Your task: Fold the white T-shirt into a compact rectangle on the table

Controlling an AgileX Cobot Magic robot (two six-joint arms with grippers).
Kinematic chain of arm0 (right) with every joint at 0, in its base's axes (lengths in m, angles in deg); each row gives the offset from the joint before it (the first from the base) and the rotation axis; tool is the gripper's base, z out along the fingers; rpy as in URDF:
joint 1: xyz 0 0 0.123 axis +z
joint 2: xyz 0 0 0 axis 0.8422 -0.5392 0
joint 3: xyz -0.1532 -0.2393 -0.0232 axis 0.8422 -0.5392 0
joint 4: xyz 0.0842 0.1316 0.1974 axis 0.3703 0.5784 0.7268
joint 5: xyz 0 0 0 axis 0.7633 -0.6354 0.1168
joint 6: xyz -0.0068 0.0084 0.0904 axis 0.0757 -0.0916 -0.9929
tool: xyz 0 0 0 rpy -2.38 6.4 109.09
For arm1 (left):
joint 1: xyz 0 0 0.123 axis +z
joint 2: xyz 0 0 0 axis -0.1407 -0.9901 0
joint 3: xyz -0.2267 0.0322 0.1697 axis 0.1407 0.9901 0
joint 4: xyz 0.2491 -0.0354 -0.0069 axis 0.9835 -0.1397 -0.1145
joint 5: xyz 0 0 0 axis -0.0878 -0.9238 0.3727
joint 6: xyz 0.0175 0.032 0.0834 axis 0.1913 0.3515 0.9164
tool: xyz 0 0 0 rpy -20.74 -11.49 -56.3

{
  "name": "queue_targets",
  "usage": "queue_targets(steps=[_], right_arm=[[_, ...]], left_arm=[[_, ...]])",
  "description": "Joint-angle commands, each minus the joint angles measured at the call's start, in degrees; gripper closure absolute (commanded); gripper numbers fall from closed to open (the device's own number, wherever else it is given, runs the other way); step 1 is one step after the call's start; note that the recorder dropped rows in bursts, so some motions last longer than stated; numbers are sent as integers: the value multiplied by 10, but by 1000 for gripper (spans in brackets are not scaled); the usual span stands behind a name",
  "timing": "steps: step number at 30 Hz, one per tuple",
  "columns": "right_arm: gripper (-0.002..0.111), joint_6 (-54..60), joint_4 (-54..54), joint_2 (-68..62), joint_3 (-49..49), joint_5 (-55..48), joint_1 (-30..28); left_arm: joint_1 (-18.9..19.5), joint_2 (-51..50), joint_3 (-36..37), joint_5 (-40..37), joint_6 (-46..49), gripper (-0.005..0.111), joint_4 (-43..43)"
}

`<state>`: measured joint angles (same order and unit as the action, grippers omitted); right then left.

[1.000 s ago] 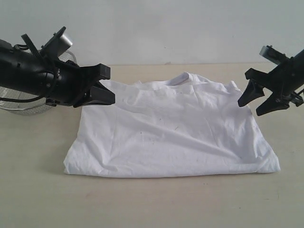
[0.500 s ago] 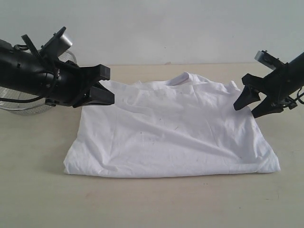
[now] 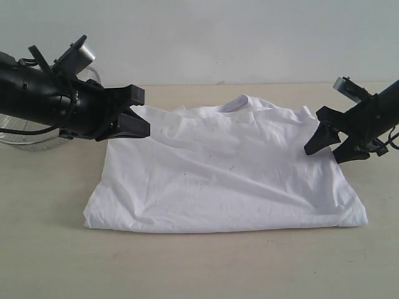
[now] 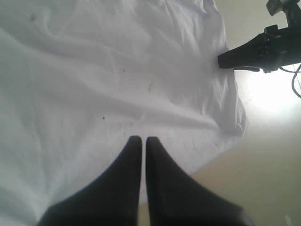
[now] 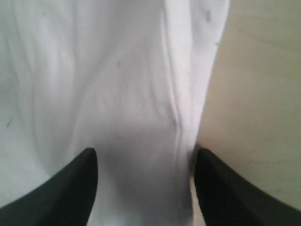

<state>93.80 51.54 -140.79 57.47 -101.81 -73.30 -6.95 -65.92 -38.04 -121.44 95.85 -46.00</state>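
The white T-shirt [image 3: 224,174] lies folded and wrinkled on the table [image 3: 187,268], collar at the back. My left gripper [image 3: 143,112] hovers at its back left corner, shut with nothing between the fingers; in the left wrist view the gripper [image 4: 143,139] points across the T-shirt [image 4: 117,70]. My right gripper [image 3: 324,154] is open, low over the shirt's right edge. In the right wrist view the gripper [image 5: 146,153] straddles a strip of the T-shirt [image 5: 117,70], with one finger over cloth and the other at the seam next to the bare table [image 5: 258,94].
A steel mesh bowl [image 3: 31,138] stands at the far left behind the left arm. A pale wall rises behind the table. The right gripper [image 4: 254,52] shows in the left wrist view beyond the shirt's far edge, and bare table [image 4: 263,165] lies beside it.
My right gripper has come down and leftward to the shirt's right edge, still open. The left gripper and the shirt have not moved.
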Motion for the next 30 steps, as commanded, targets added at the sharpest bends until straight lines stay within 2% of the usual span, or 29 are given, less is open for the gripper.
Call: queue_targets(steps=[1, 7, 9, 17, 30], right_arm=[[51, 24, 15, -7, -20, 7, 0], [52, 33, 28, -30, -20, -10, 0], [56, 33, 28, -37, -20, -11, 0], [108, 48, 28, -39, -20, -5, 0], [108, 43, 50, 43, -20, 5, 0]], left_arm=[[1, -1, -4, 6, -1, 102, 1], [1, -1, -4, 5, -1, 102, 1], [1, -1, -4, 5, -1, 102, 1], [1, -1, -4, 5, -1, 102, 1], [1, -1, -4, 4, -1, 102, 4]])
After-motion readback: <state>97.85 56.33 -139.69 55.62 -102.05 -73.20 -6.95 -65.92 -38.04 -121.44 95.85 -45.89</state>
